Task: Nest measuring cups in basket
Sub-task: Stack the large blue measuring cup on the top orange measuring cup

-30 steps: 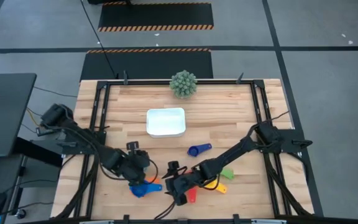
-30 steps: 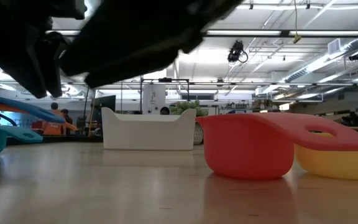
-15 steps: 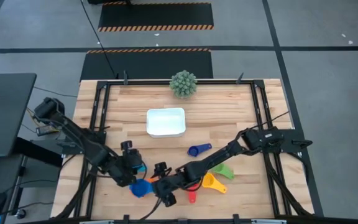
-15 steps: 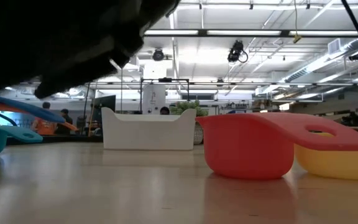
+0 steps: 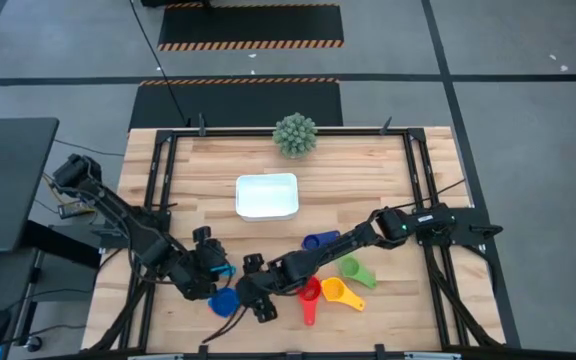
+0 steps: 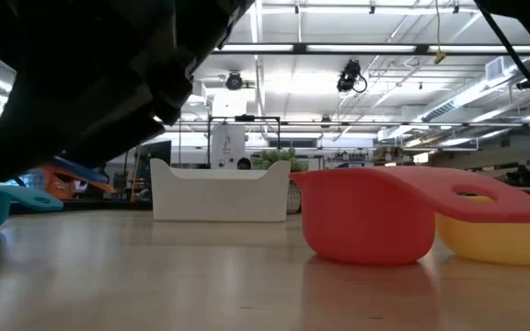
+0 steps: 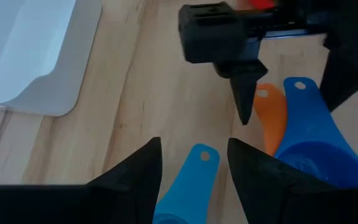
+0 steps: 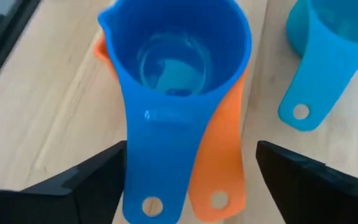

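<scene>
The dark blue cup (image 8: pixel 178 68) sits nested in an orange cup (image 8: pixel 222 155) near the table's near edge, both handles lying side by side. My right gripper (image 8: pixel 191 149) (image 5: pixel 247 290) is open, its fingers spread wide on either side of those two handles without touching them. A light blue cup (image 8: pixel 334 43) stands beside them. My left gripper (image 7: pixel 194 144) (image 5: pixel 208 270) is open, with its fingers astride that cup's handle (image 7: pixel 194 174), apart from it. The red (image 5: pixel 310 292), yellow (image 5: pixel 335 290), green (image 5: pixel 352 269) and small blue (image 5: pixel 318 241) cups rest on the table. The white basket (image 5: pixel 266 196) stands mid-table.
A green spiky ball plant (image 5: pixel 295 134) stands at the far edge behind the basket. The two grippers are close together near the table's near-left part. Bare wood lies on the far side of the cups, up to the basket. In the low view the red cup (image 6: pixel 366 221) stands in front.
My right gripper has moved toward the table's left along the near edge, away from the red and yellow cups and up to the nested blue and orange cups. My left gripper has drawn back slightly toward the left edge. The cups have kept their places.
</scene>
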Controlling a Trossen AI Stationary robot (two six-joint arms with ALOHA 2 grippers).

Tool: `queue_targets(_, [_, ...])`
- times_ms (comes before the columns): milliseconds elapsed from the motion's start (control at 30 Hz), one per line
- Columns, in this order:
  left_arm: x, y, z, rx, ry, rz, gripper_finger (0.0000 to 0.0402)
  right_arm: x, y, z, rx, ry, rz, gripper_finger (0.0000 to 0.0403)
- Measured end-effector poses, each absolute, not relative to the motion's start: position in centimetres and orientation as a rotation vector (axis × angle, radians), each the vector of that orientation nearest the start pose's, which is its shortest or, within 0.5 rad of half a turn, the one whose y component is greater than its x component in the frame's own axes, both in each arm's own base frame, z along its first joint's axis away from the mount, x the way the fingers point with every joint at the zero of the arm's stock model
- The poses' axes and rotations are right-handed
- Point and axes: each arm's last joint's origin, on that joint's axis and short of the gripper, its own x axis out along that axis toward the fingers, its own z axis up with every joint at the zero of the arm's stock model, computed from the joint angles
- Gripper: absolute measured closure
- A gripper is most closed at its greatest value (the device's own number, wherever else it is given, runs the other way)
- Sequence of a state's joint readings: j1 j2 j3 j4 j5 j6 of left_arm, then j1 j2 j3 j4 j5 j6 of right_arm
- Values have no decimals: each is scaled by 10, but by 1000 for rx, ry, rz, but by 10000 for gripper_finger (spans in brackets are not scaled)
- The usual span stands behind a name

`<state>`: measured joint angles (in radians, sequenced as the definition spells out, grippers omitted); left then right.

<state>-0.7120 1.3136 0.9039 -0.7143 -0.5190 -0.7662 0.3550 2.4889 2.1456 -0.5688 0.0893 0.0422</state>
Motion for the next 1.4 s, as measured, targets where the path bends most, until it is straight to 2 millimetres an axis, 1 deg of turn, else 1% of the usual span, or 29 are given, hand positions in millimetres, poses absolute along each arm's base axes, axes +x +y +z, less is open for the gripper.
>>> queue_targets(267, [191,-146,232,-47,912,184,214,510,175,161,-134,916,280,118])
queue_targets(533, [191,-146,231,-46,920,181,214,508,172,161,-137,938,324,196])
queue_targets(733, [191,-146,231,-48,923,178,214,508,172,163,-152,940,331,233])
queue_targets(833, [191,-147,231,-56,933,166,214,507,172,163,-158,941,335,235])
queue_targets(900, [191,-147,231,-60,936,161,214,507,172,163,-160,940,336,227])
queue_targets(1100, [191,-147,231,-62,936,159,214,508,173,164,-154,926,344,178])
queue_targets(1200, [191,-147,231,-62,936,159,214,511,175,166,-130,889,375,162])
queue_targets(1400, [191,-147,231,-63,936,158,214,514,174,166,-113,863,351,164])
